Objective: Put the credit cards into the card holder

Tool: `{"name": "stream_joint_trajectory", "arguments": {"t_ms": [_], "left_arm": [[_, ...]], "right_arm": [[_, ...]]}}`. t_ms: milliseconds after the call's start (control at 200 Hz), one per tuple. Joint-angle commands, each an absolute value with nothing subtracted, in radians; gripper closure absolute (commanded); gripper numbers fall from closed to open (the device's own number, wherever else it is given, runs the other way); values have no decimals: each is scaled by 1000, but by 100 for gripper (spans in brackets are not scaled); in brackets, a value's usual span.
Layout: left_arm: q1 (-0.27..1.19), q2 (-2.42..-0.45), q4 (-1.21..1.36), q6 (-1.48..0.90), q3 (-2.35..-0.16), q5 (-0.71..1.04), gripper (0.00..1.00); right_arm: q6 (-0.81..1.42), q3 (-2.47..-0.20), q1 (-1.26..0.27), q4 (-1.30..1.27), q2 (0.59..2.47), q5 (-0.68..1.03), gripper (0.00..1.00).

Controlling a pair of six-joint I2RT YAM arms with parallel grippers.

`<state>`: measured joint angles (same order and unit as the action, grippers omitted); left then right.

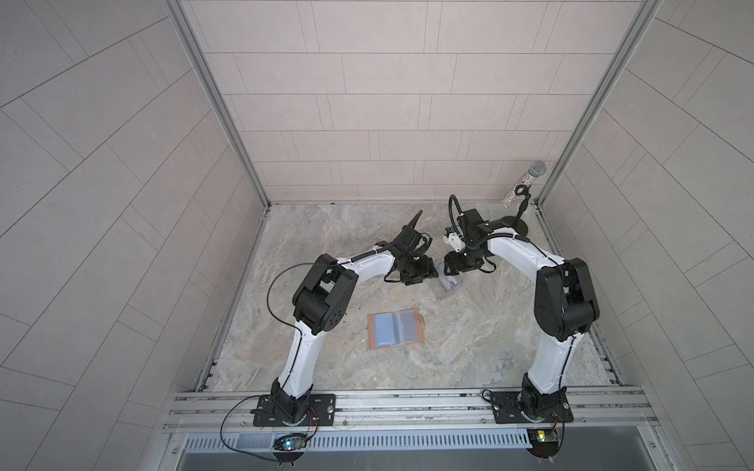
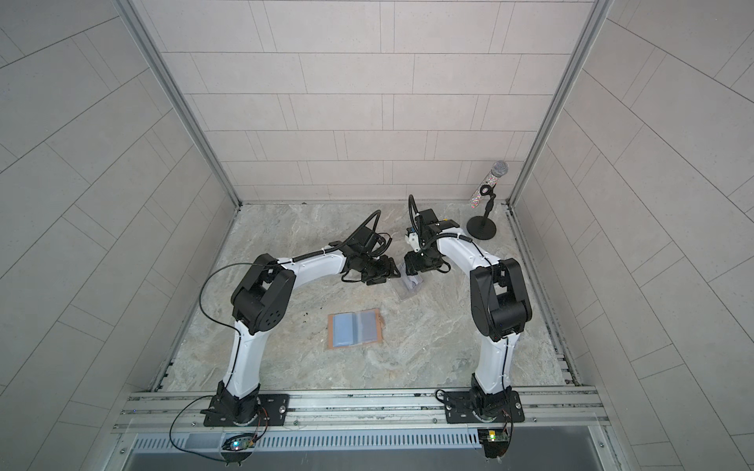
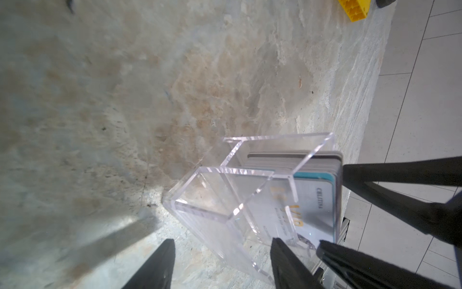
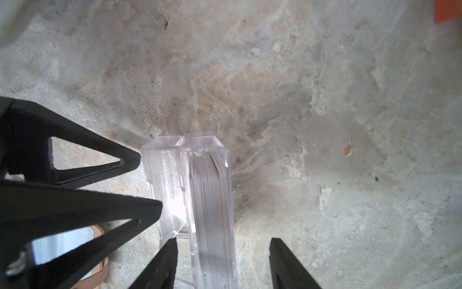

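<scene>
- The left gripper (image 3: 222, 240) has its two fingers spread and holds nothing. Their tips are just beside one clear acrylic stand (image 3: 212, 200); I cannot tell if they touch it.
- The right gripper (image 4: 223, 240) also has two spread fingers, straddling the rear of the stand's two compartments without closing on it.
- That compartment holds one upright stack of credit cards (image 4: 212, 212), too many to count.
- One card holder (image 1: 393, 328) lies open and flat on the table (image 1: 469, 346), showing two bluish sleeve pages, well apart from the stand and nearer the arm bases.
- One microphone (image 1: 526, 183) stands in the far right corner.
</scene>
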<state>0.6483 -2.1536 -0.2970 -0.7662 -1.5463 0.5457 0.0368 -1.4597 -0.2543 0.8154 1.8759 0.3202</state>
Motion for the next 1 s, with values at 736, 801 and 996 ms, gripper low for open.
{"name": "stream_joint_trajectory", "arguments": {"t_ms": [736,801,996], "left_arm": [[652,-2196,-325,-750,-1494,519,41],[652,-2195,-332,-745,-1493,513,42],[652,-2195,-351,-733,-1485,500,45]], "right_arm": [[21,-1479,-253,821,1937,251,42],[21,-1479,-256,824,1935,249,43],[21,-1484,-264,830,1923,222,44]]}}
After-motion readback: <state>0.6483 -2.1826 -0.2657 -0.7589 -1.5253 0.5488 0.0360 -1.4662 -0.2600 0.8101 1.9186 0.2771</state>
